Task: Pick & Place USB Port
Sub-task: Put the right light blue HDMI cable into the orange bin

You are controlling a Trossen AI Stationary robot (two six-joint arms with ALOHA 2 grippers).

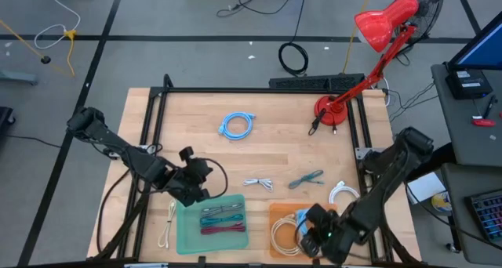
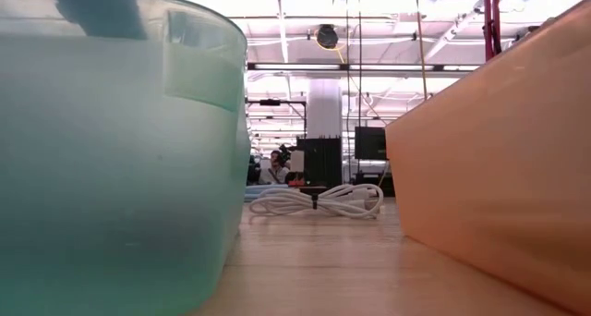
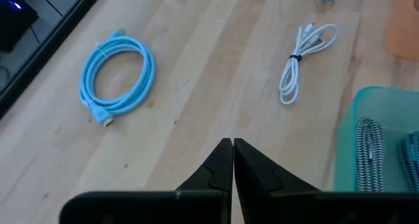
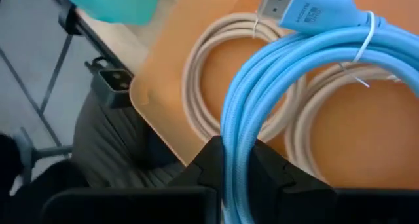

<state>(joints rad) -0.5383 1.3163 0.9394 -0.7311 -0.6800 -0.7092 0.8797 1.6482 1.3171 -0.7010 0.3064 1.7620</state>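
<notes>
My right gripper [image 1: 312,235] [image 4: 239,152] is shut on a bright blue coiled cable [image 4: 294,60] with a flat plug [image 4: 288,4], above the orange tray [image 1: 276,215] [image 4: 340,139]. Beige cable coils [image 4: 203,73] lie in that tray. My left gripper [image 1: 192,186] [image 3: 232,145] is shut and holds nothing, over bare wood by the teal tray's [image 1: 182,229] far left corner. On the table lie a light blue coil [image 1: 237,124] [image 3: 116,76], a white bundled cable [image 1: 259,183] [image 3: 304,57] [image 2: 314,202], a teal-green cable [image 1: 306,178] and another white one [image 1: 343,193]. My right gripper pinches the blue coil between its two fingers, on the several strands at one side of the loop [image 4: 243,135]. The strands run along between the fingers. The loop spreads out beyond the fingertips over the beige coils; whether it rests on them I cannot tell.
The teal tray [image 2: 111,150] holds striped and coloured cables [image 1: 223,219] [image 3: 370,152]. A beige cable [image 1: 167,225] lies left of it. A red desk lamp [image 1: 345,103] stands at the far right corner. A black frame rail [image 1: 259,90] edges the table. The orange tray wall [image 2: 499,187] stands near the table's front.
</notes>
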